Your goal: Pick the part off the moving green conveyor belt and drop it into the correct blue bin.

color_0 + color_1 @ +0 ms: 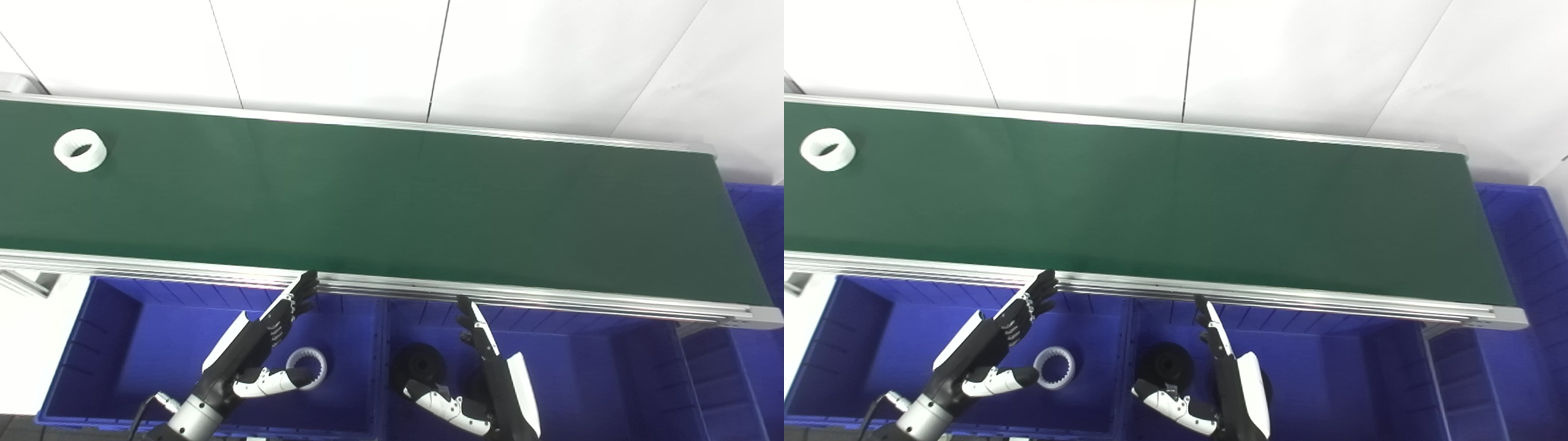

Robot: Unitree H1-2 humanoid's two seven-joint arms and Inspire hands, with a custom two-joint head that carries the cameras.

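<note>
Belt (392,202), matte green and flat, carries the white ring part (80,150) at its far left end. Ribbed blue plastic bins (110,343) lie below. Left hand (260,346) and right hand (490,373) wait empty, fingers spread; mistimed reaching risks a miss.

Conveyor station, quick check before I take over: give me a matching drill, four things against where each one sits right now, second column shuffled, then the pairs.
Things:
1. white ring part
2. white toothed ring
3. black wheel
4. left hand

Places:
A. in the bin under the belt's middle, beside the right hand
B. open, fingers up by the belt's near rail, over the left blue bin
C. on the green conveyor belt, far left end
D. on the floor of the left blue bin, by the left thumb

Pairs: 1-C, 2-D, 3-A, 4-B
</note>
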